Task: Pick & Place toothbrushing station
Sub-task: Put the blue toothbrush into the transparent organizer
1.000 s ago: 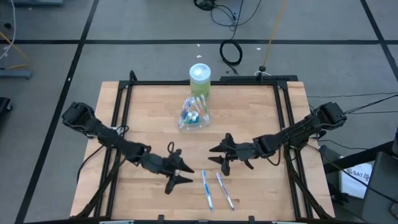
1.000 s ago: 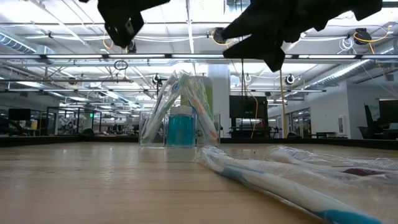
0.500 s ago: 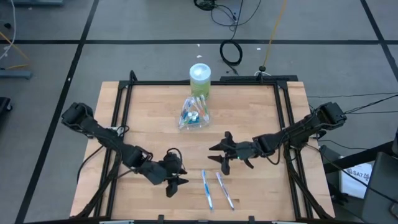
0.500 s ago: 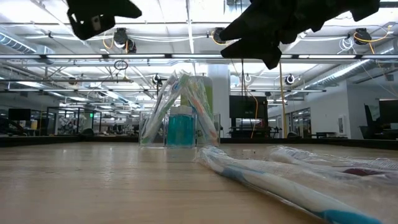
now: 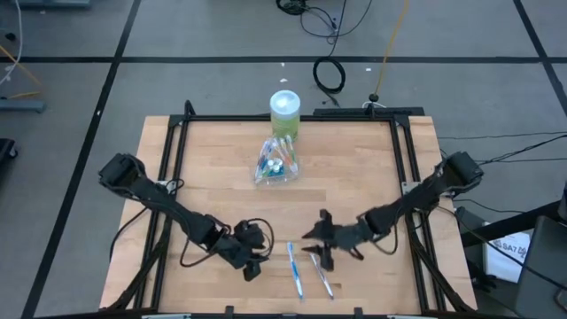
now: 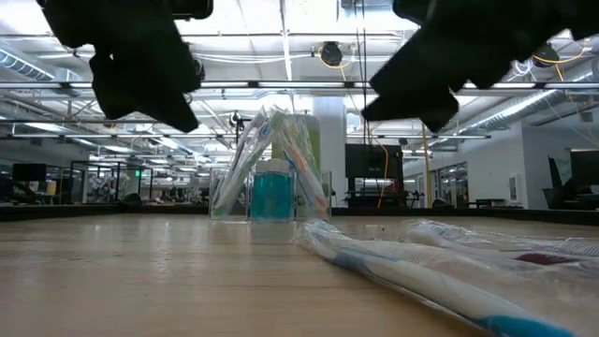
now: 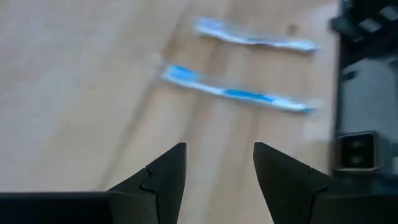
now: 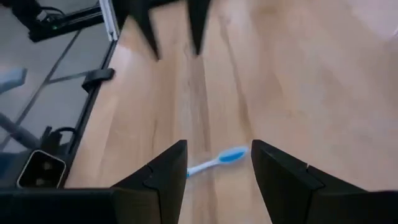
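The clear plastic cup [image 5: 274, 165] stands upright at the table's far middle, holding several multicoloured toothbrushes and a teal bottle; it also shows in the low view [image 6: 271, 178]. Two blue-and-white toothbrushes [image 5: 294, 268] [image 5: 320, 271] in clear wrap lie flat near the front edge. My left gripper [image 5: 255, 263] hovers open just left of them; its wrist view [image 7: 217, 149] shows both brushes [image 7: 236, 94] ahead of it. My right gripper [image 5: 319, 246] hovers open just beyond them, above one brush [image 8: 217, 160].
A green cylindrical container with a pale lid [image 5: 284, 112] stands at the far edge behind the cup. A black frame [image 5: 177, 133] runs around the wooden tabletop. Bare wood lies between the cup and the two loose brushes.
My left gripper has gone down, and turned toward the loose toothbrushes. My right gripper has gone toward the near edge and down, closer to the two toothbrushes. The cup and brushes have not moved.
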### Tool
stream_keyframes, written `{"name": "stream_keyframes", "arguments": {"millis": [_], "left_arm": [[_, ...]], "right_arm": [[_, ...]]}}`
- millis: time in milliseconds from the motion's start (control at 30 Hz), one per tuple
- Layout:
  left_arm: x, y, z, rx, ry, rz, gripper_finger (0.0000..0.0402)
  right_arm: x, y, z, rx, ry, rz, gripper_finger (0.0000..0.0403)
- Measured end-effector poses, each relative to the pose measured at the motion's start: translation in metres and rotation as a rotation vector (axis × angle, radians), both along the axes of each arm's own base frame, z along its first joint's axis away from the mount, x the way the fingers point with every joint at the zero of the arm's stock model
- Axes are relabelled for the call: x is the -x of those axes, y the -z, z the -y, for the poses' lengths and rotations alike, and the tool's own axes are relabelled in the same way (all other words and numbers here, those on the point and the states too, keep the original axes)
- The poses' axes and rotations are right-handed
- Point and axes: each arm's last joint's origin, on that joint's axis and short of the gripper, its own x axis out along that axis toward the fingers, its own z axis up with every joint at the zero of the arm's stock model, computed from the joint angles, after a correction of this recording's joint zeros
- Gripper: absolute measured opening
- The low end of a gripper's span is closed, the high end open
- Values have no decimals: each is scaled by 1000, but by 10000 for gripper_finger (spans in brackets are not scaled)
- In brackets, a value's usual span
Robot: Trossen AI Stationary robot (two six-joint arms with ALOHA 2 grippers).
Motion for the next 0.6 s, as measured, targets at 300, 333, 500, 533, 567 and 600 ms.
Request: {"name": "stream_keyframes", "arguments": {"millis": [300,333,500,533,567,600], "left_arm": [[8,-30,-36,-117,-76,19,191],[10,-34,-39,-122,-74,21,191],[12,-44,-46,-149,-54,47,191],[12,-44,-46,-153,-48,49,191],[12,-44,-46,-155,-45,51,191],[12,-44,-46,-160,-40,49,191]], "right_arm": [[-31,41,-30,-99,58,-106,171],[-37,41,-33,-98,62,-128,171],[-56,24,-43,-25,151,-255,171],[-57,22,-43,-35,189,-272,171],[-59,22,-44,-52,222,-277,171],[-60,23,-44,-72,237,-281,171]]}}
